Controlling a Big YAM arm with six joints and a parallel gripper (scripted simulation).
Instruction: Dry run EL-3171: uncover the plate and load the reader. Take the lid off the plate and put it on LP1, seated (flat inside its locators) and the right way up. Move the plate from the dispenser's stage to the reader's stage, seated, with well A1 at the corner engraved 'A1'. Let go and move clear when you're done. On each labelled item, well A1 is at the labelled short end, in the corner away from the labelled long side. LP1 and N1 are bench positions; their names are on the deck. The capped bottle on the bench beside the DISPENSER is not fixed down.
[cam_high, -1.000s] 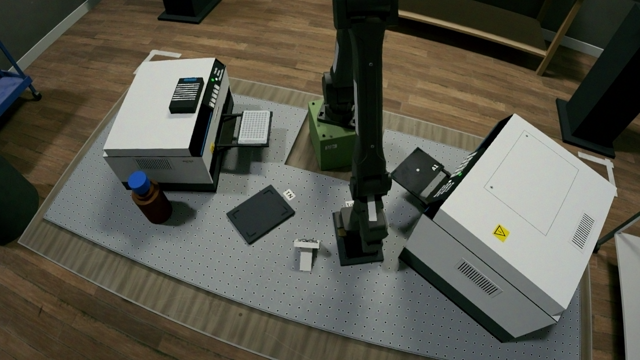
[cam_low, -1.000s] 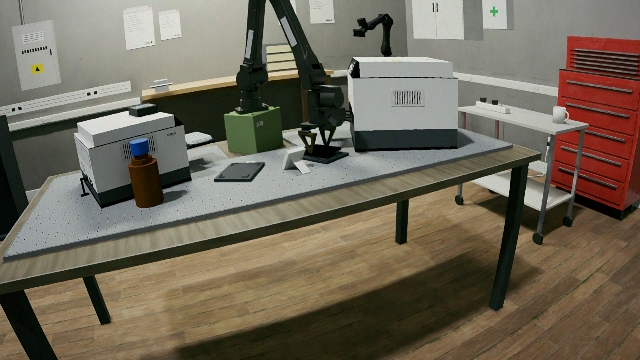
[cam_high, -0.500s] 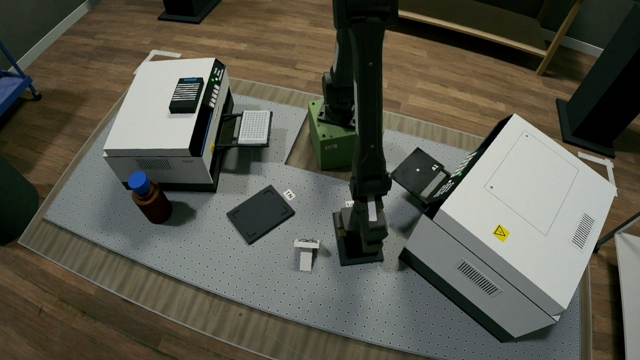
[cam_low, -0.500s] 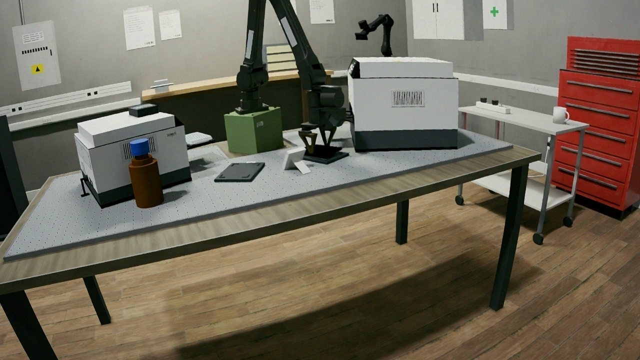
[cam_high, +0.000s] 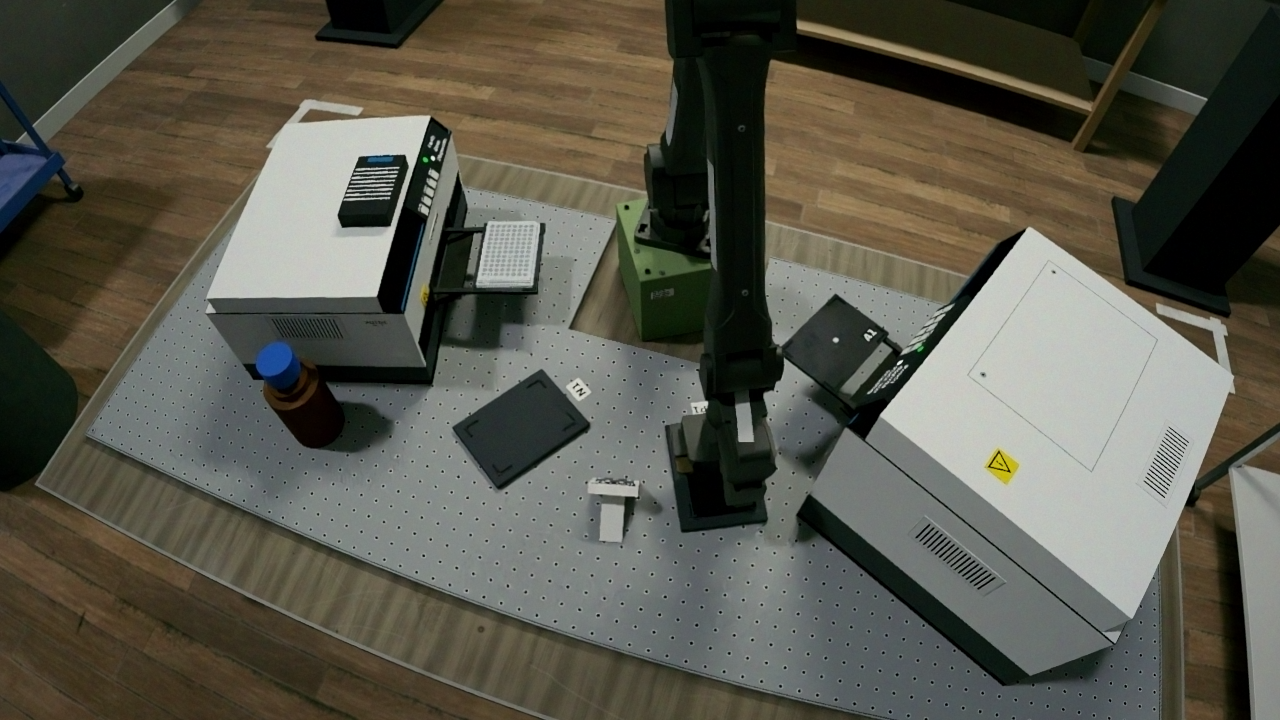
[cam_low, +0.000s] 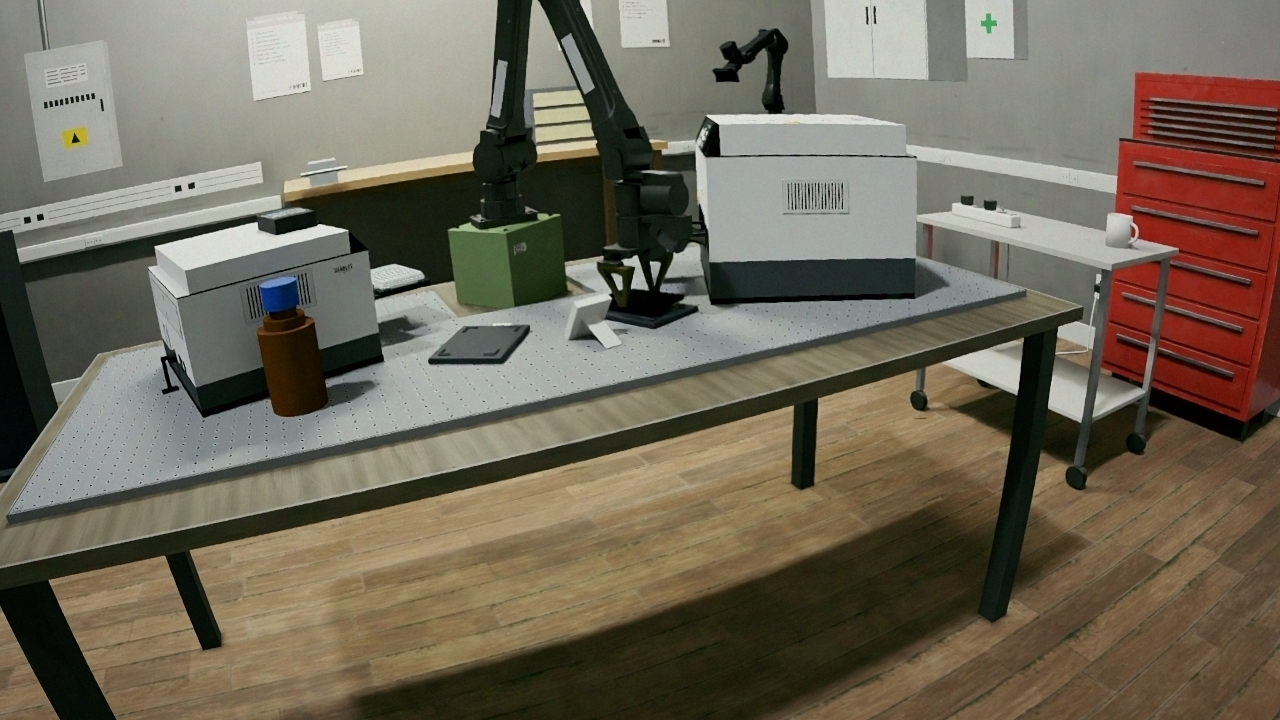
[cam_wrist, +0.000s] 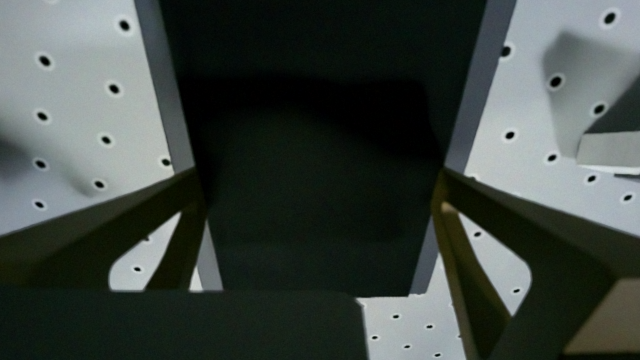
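My gripper (cam_low: 640, 299) (cam_wrist: 319, 180) points down at LP1, shut on the black lid (cam_wrist: 315, 225) by its long sides. The lid is level with or just above the LP1 nest (cam_high: 720, 520) (cam_low: 666, 318) (cam_wrist: 162, 75), whose grey margins show on both sides; whether it lies flat inside the locators is hidden. The white plate (cam_high: 509, 254) (cam_low: 398, 278), its wells showing, sits on the dispenser's stage (cam_high: 458, 268). The reader's stage (cam_high: 825, 347) is bare, its A1 mark (cam_high: 870, 334) towards the reader.
The dispenser (cam_high: 331, 223) (cam_low: 259, 295) stands left, the reader (cam_high: 1056, 376) (cam_low: 805, 205) right. The blue-capped bottle (cam_high: 304, 407) (cam_low: 293, 362) stands beside the dispenser. The N1 nest (cam_high: 521, 429) (cam_low: 480, 342) is empty. A small white stand (cam_high: 612, 514) (cam_low: 589, 318) is close beside LP1.
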